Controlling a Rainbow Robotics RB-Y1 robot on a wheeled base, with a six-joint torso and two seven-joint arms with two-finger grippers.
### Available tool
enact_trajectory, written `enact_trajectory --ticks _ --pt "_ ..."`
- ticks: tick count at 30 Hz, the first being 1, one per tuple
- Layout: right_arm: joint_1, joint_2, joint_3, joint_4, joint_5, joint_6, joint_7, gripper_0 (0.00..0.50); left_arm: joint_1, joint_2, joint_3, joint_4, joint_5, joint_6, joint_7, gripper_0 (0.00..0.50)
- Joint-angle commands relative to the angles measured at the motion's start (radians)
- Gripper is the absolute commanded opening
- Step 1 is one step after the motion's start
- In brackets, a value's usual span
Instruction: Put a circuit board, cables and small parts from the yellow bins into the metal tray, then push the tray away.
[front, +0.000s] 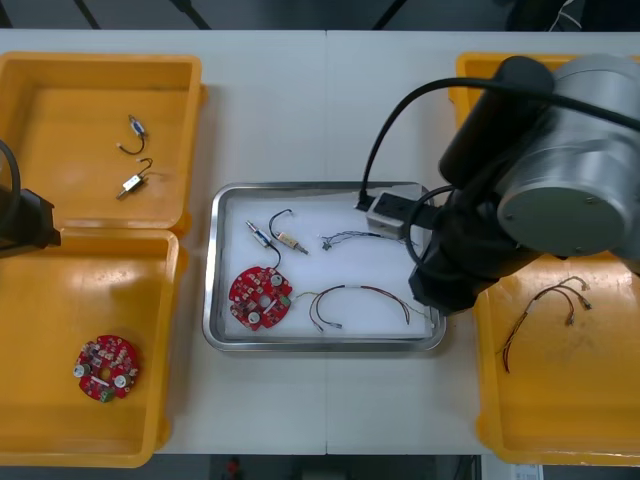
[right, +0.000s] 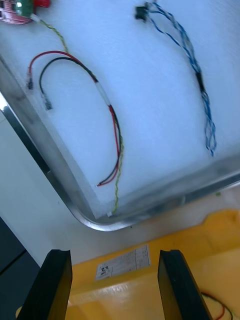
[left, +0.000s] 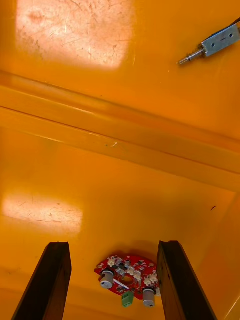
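Metal at the rim and white inside, the tray (front: 320, 343) sits mid-table between the 4 yellow bins. In it you have a red circuit board (front: 260, 297) at the near left and 2 small metal parts (front: 291, 241) just beyond it. A twisted blue and white cable (front: 350, 238) lies toward the far right, and a red, black and yellow cable (front: 360, 298) arches along the near side.

Your right arm (front: 540, 180) reaches over the tray's right side. The right gripper (right: 114, 252) hangs above the rim of the near right bin (front: 570, 400), just beside the tray's near right corner. Its fingers (right: 52, 285) stand wide apart with nothing between them. In that bin a red and black cable (front: 545, 305) lies to the right of the arm. A corner of the far right bin (front: 472, 68) shows beyond the arm.

Your left arm (front: 25, 220) sits at the table's left edge, about level with the wall between the far left bin (front: 100, 62) and the near left bin (front: 90, 457). The left gripper (left: 114, 245) is spread open too and holds nothing. It hovers over the floor of the near left bin, where the other circuit board (front: 105, 367) lies flat. In the wrist view that board shows low between the 2 fingers, not touching them. In the far left bin 2 far-bin metal parts (front: 133, 183) rest apart from each other, 1 farther and 1 nearer.
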Motion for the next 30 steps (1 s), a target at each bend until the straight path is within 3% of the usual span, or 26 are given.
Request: enact_trajectory --ticks 1,7,13,23,30 --pt "-0.099 0.096 0.133 0.034 0.057 -0.004 0.146 0.5 0.024 0.053 0.031 -0.021 -0.008 -0.011 -0.102 0.5" --pt "-0.123 0.169 0.288 0.04 0.186 -0.052 0.248 0.5 0.024 0.058 0.031 -0.016 -0.008 -0.014 -0.142 0.5" --pt "-0.12 0.198 0.437 0.041 0.287 -0.149 0.238 0.5 0.025 0.059 0.031 0.008 0.006 -0.03 -0.225 0.5" --pt "-0.077 0.281 0.518 0.11 0.373 -0.175 0.228 0.5 0.028 0.064 0.046 0.028 0.071 -0.054 -0.259 0.5" --pt "-0.024 0.315 0.563 0.147 0.477 -0.202 0.229 0.5 0.078 0.066 0.101 0.021 0.092 -0.066 -0.288 0.5"
